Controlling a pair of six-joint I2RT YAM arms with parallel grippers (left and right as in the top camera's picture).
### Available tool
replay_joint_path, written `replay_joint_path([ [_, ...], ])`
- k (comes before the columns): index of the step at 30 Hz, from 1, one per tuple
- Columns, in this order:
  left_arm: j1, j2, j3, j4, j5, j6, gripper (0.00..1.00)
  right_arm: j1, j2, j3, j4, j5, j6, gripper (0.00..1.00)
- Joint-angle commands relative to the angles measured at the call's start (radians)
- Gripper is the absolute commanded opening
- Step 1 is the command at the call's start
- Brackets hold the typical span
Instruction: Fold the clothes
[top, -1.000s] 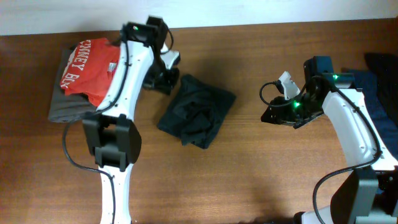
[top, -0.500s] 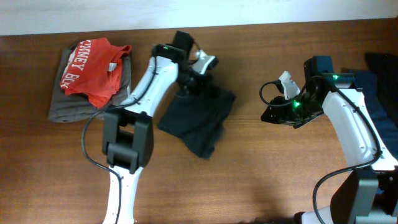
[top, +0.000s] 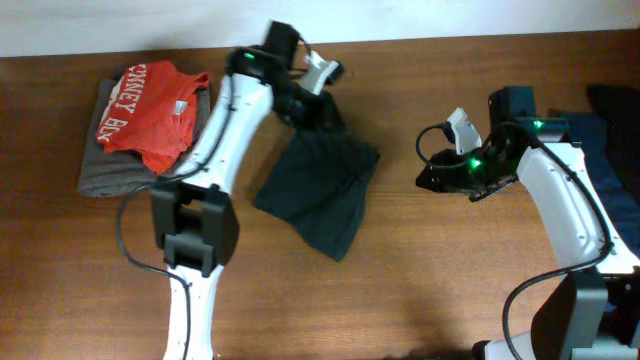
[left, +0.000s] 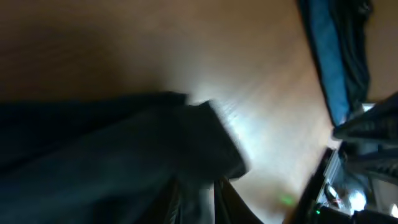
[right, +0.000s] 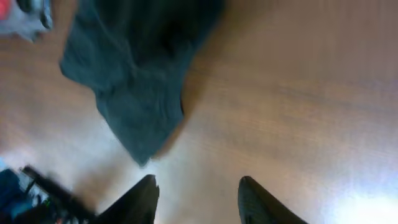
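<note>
Dark T-shirt (top: 322, 190): light, limp, bunches easily; pinch a hem corner.
Left end effector (top: 318, 105): barely parted at its top edge, grip unclear.
Right end effector (right: 198, 183): spread, empty, shirt ahead.

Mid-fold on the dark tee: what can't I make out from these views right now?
- Left pincer grip: overhead, the wrist covers its jaws; the left wrist view is blurred, so whether it holds the dark tee is unclear.
- Dark tee's sleeves and collar: lost in dark bunched folds, every view.
- Blue clothes: cut off by overhead's right edge.
- Grey garment: mostly under the red tee.
</note>
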Motion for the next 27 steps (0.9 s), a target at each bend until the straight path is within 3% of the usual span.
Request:
replay_joint_path([
  [1, 0.053, -0.044, 0.017, -0.089, -0.126, 0.036, 0.22, 0.075, 0.001, 0.002, 0.086, -0.033, -0.009, 0.52],
  [4, 0.073, -0.044, 0.010, -0.165, -0.236, 0.042, 0.37, 0.158, 0.027, 0.002, 0.205, 0.031, -0.009, 0.61],
  [6, 0.083, -0.039, 0.010, -0.216, -0.309, 0.042, 0.47, 0.251, 0.077, 0.002, 0.312, 0.213, -0.009, 0.64],
  [14, 0.085, -0.039, -0.008, -0.247, -0.327, 0.065, 0.56, 0.395, 0.266, 0.002, 0.423, 0.472, -0.008, 0.63],
  [16, 0.085, -0.039, -0.008, -0.243, -0.327, 0.065, 0.56, 0.399, 0.286, 0.002, 0.435, 0.555, 0.034, 0.54],
  [19, 0.084, -0.036, -0.008, -0.235, -0.327, 0.065, 0.58, 0.383, 0.282, 0.005, 0.446, 0.705, 0.122, 0.31],
  [22, 0.084, -0.029, -0.008, -0.236, -0.327, 0.065, 0.58, 0.337, 0.278, 0.032, 0.448, 0.704, 0.135, 0.15],
  [27, 0.084, -0.021, -0.008, -0.236, -0.327, 0.065, 0.59, 0.262, 0.278, 0.049, 0.449, 0.626, 0.133, 0.11],
])
